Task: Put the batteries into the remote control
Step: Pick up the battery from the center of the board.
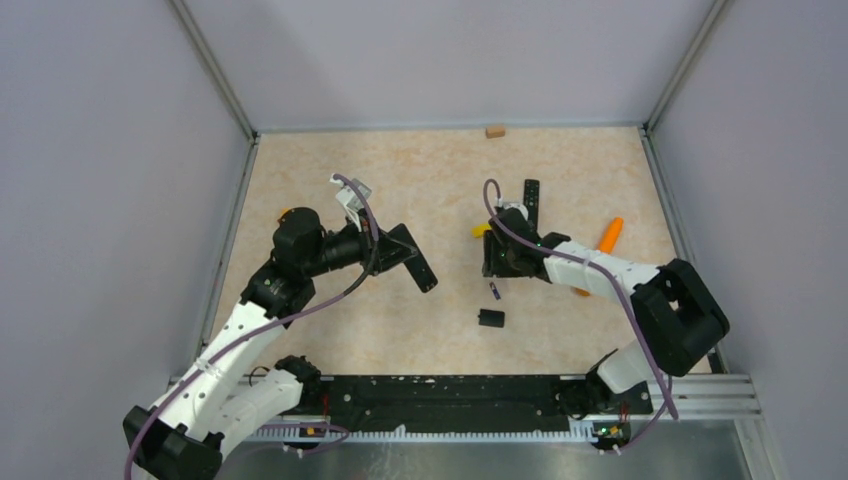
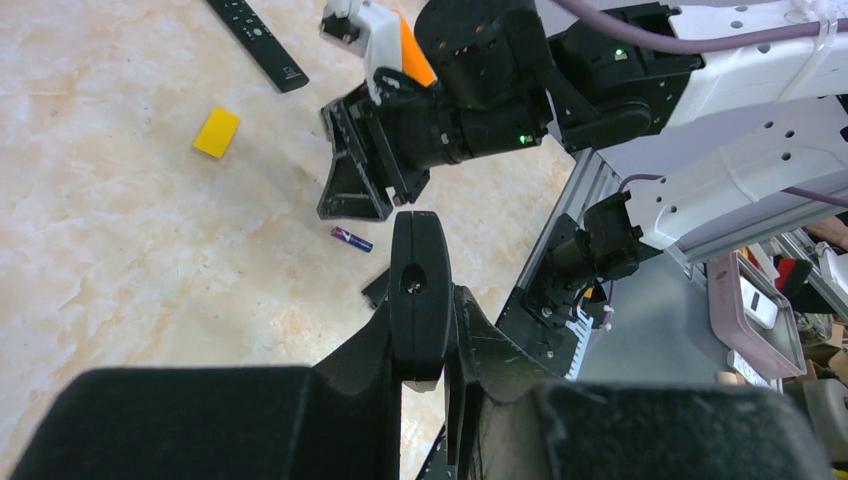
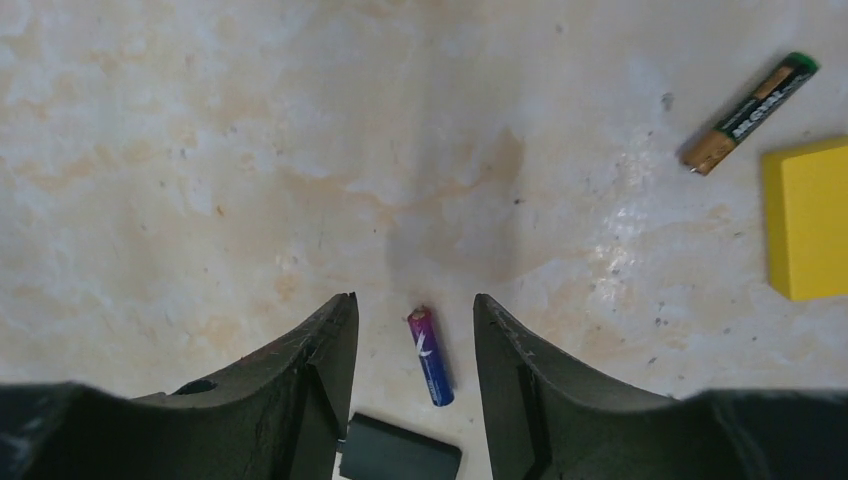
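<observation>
1. Left tool (image 1: pixel 398 245) is pressed together on the remote control (image 1: pixel 418 262). It holds the remote off the desk (image 1: pixel 420 165), left of centre, with the free end slanting toward the near edge.
2. In the left wrist view the remote control (image 2: pixel 418 290) sticks up between the fingers (image 2: pixel 350 360), seen edge-on.
3. Right tool (image 1: pixel 493 268) is spread and points down, right of the desk's centre.
4. Right wrist view: the purple battery (image 3: pixel 430 357) lies flat on the desk between the two fingers (image 3: pixel 320 370), with a gap on either side, so it is not pinched.
5. The same purple battery (image 1: pixel 494 290) shows in the top view, just nearward of the right tool.
6. A small black piece (image 1: pixel 490 319) lies just beyond it, toward the near edge.
7. A green-and-gold battery (image 3: pixel 750 113) lies flat, apart from the purple one and near a yellow block (image 3: pixel 810 220).
8. A second remote (image 1: pixel 531 200) lies flat on the far side of the right tool. An orange cone (image 1: pixel 610 235) lies toward the right edge.
9. A tan block (image 1: pixel 495 130) sits at the far edge.
</observation>
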